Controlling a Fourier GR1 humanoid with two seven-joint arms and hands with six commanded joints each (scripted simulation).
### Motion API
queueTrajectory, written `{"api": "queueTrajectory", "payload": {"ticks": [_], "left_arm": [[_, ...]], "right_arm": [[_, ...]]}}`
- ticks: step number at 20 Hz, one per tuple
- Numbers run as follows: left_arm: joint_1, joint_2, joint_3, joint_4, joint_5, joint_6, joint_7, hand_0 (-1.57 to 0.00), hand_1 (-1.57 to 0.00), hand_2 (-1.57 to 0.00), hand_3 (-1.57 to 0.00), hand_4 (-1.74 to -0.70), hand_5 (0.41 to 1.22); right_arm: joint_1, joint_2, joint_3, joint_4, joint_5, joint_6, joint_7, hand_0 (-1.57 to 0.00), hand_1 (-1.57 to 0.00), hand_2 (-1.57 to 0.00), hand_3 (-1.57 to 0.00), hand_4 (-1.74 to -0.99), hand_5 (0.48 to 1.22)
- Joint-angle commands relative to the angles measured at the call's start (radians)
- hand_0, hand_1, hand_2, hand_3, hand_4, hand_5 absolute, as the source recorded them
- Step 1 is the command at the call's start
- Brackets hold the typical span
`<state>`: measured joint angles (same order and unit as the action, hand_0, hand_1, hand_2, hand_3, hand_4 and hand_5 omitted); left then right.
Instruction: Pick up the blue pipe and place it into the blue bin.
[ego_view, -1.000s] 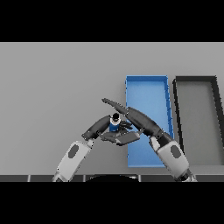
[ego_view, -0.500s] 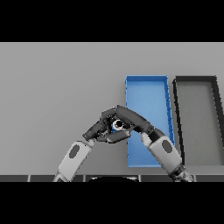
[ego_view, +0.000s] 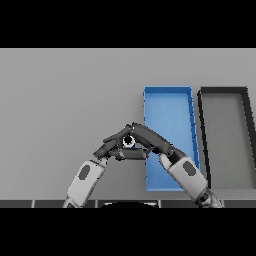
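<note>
Grey table (ego_view: 60, 100) being viewed from above. Blue pipe (ego_view: 128, 142) being pinched between left hand (ego_view: 114, 145) and right hand (ego_view: 147, 140), fingers curled around it, just beside blue bin (ego_view: 167, 107). Grasp judged made; transfer into bin remaining. Black bin (ego_view: 225, 135) being left unused.

Even, soft light falls from above on the grey table (ego_view: 60, 100). No glare shows, and shadows are faint. The blue bin (ego_view: 167, 91) and dark bin (ego_view: 224, 91) have jagged, pixelated edges.
</note>
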<state>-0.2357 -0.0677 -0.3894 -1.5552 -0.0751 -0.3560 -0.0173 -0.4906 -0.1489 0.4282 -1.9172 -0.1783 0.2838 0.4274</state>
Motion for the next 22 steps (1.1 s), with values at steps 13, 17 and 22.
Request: {"api": "queueTrajectory", "payload": {"ticks": [13,17,22], "left_arm": [[0.001,0.027,0.01,-0.014,-0.11,-0.061,0.057,-0.24,-0.22,-0.22,-0.19,-1.02,0.848],[0.02,0.016,0.024,-0.019,-0.077,-0.059,0.103,-0.1,-0.09,-0.09,-0.08,-0.97,0.603],[0.016,0.021,0.018,-0.005,-0.112,-0.038,0.097,-0.03,-0.03,-0.03,-0.03,-0.93,0.484]], "right_arm": [[-0.024,0.002,0.028,-0.014,0.054,-0.097,0.044,-1.57,-1.57,-1.57,-1.57,-1.74,1.217],[-0.007,-0.003,0.038,-0.017,0.05,-0.103,0.041,-1.57,-1.57,-1.57,-1.57,-1.74,1.219],[-0.014,0.024,-0.007,-0.024,-0.043,-0.116,0.038,-1.57,-1.57,-1.57,-1.57,-1.741,1.22]]}}
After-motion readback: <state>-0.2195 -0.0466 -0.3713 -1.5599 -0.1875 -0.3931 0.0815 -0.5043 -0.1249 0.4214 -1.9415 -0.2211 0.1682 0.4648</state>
